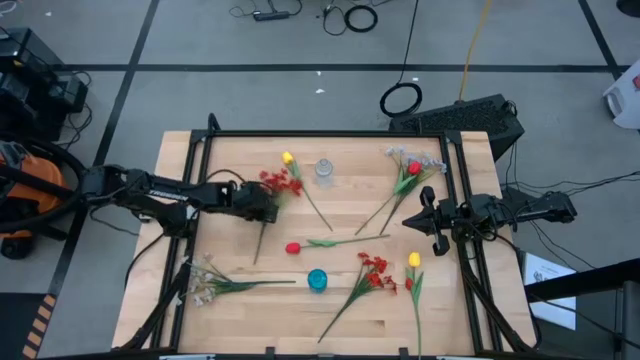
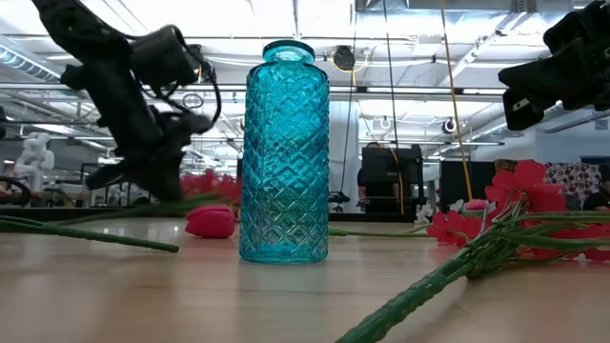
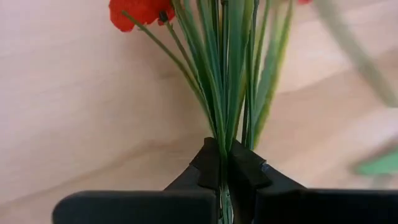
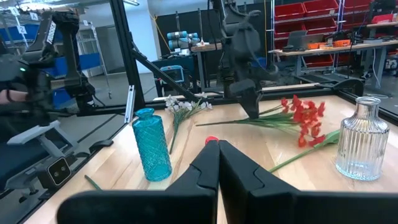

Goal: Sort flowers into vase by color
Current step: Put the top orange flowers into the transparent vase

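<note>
Task barely begun: both vases empty. Left gripper (image 1: pixel 268 206) jaws were closed on red spray (image 1: pixel 283 183) stem, blooms just ahead. Right gripper (image 1: pixel 424 215) jaws closed, empty. Remaining flowers scattered on tabletop (image 1: pixel 240 260).

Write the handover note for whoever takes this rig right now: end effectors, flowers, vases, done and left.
Left end effector: shut on the red flower spray by its stems, low over the table, left of centre.
Right end effector: shut, empty, at the right edge.
Blue vase near centre and clear vase at the far side; both look empty.
Other flowers lie loose: yellow tulip, red tulip, white spray, a second red spray, more at far right.
Done: one stem grasped. Left: every flower.
</note>
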Available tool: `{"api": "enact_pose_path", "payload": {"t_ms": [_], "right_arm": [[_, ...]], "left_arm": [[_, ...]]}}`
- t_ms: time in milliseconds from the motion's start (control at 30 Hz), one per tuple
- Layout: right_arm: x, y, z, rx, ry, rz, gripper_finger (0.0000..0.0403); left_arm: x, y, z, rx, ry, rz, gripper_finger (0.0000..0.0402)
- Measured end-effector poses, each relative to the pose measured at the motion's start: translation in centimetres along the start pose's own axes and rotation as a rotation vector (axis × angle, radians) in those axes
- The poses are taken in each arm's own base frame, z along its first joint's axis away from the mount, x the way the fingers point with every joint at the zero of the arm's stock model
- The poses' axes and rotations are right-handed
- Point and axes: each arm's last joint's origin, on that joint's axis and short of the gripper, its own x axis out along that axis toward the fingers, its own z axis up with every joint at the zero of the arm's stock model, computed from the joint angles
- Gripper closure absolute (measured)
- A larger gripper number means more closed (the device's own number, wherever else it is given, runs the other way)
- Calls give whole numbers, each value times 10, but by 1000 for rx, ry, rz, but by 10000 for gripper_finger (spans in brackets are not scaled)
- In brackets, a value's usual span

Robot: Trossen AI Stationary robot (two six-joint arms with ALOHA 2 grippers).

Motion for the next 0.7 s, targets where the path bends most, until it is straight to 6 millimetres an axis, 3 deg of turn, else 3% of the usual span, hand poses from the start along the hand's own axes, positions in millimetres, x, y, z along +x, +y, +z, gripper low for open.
{"api": "enact_pose_path", "payload": {"t_ms": [200,367,567,700], "right_arm": [[0,0,0,0,0,0,403],[0,0,0,0,0,0,403],[0,0,0,0,0,0,403],[0,0,0,0,0,0,403]], "left_arm": [[-5,-21,-6,21,-115,-152,386],[-20,-33,5,93,-267,-277,386],[-60,-51,37,267,-622,-510,386],[-83,-59,54,538,-933,-538,386]]}}
